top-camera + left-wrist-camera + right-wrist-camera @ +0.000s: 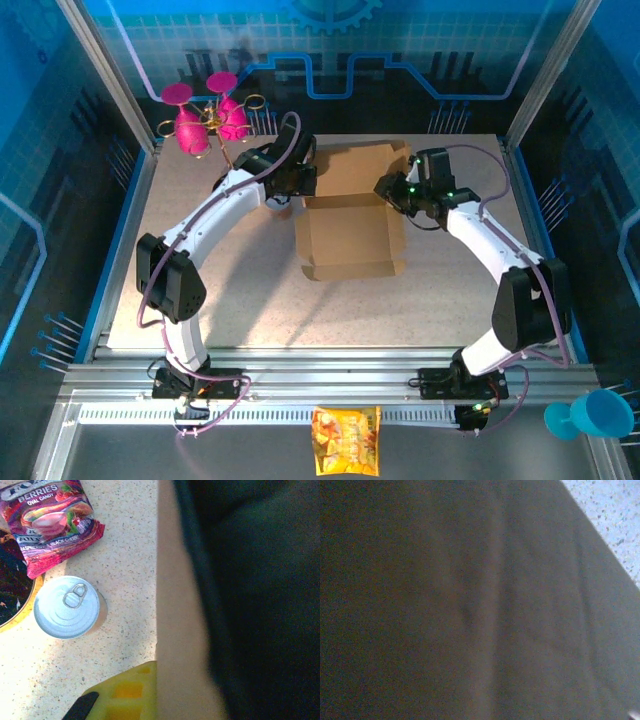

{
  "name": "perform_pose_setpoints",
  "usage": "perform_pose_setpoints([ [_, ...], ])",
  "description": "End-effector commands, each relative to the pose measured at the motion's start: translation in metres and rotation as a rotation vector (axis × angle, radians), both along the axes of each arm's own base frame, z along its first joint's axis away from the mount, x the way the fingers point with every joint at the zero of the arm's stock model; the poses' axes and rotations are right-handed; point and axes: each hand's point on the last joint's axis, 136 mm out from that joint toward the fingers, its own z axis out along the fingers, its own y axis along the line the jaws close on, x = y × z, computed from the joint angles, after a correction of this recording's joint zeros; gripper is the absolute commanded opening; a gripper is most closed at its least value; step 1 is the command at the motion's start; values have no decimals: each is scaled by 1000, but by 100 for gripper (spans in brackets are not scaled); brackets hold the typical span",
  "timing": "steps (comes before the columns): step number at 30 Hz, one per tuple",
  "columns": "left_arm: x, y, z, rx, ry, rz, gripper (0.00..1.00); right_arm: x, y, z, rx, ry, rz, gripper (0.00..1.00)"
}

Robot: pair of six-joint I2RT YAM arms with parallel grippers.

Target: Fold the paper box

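Note:
The paper box (350, 235) is brown cardboard, lying open in the middle of the table with its side walls raised and a flap spread toward the back. My left gripper (297, 186) is at the box's left wall. In the left wrist view one yellow finger (125, 692) presses against the outside of that upright wall (182, 630), and the other finger is hidden behind it in shadow. My right gripper (396, 190) is at the box's right wall. The right wrist view is very close to dim cardboard (470, 605), and its fingers are hidden.
A silver pull-tab can (67, 607), a purple berry candy bag (50, 520) and a gold-rimmed dish (12, 595) lie just left of the box. Pink goblets on a rack (205, 115) stand back left. A yellow snack bag (346, 440) and a teal cup (590, 415) sit near the front rail.

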Motion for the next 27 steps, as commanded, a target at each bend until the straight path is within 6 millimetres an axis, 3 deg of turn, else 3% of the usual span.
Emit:
perform_pose_setpoints([
  [1,-1,2,7,-51,16,-5,0,-9,-5,79,-50,-238,73,41],
  [5,-3,6,10,-45,35,-19,0,-14,-61,107,-149,-358,-18,50],
  [8,-5,6,12,-46,58,-29,0,-10,-98,112,-228,-393,-69,51],
  [10,-7,5,13,-50,76,-32,0,-4,-109,114,-303,-427,-56,52],
  [17,-11,5,13,-66,136,-39,0,9,-86,96,-423,-462,173,58],
  [21,-12,4,13,-74,142,-40,0,14,-78,95,-453,-459,198,56],
  [27,-13,3,15,-83,143,-42,0,29,-68,69,-538,-389,240,49],
])
